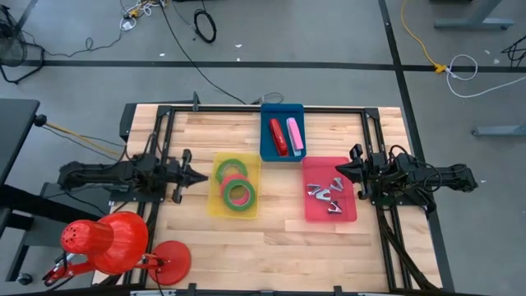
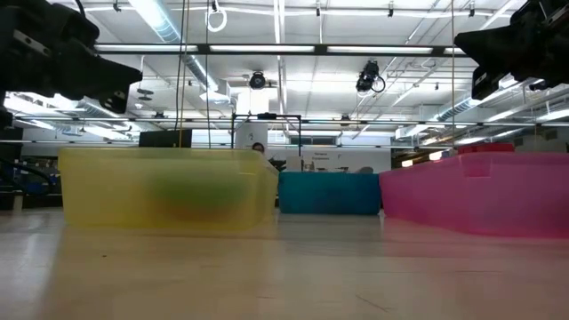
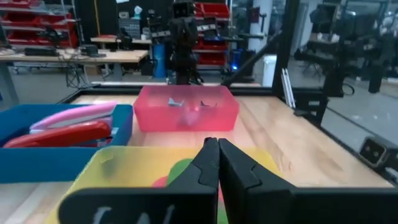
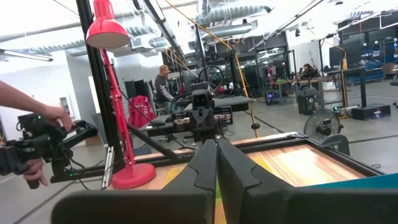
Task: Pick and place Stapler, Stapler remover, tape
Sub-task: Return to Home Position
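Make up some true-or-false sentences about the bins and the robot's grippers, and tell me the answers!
1. The yellow bin holds rolls of tape. True.
2. The blue bin has nothing in it. False: a red stapler and a pink stapler lie inside.
3. The staple removers lie in the red bin. True.
4. The left gripper is holding a tape. False: it is shut on nothing, beside the yellow bin.
5. The right gripper is over the blue bin. False: it is over the red bin, shut on nothing.
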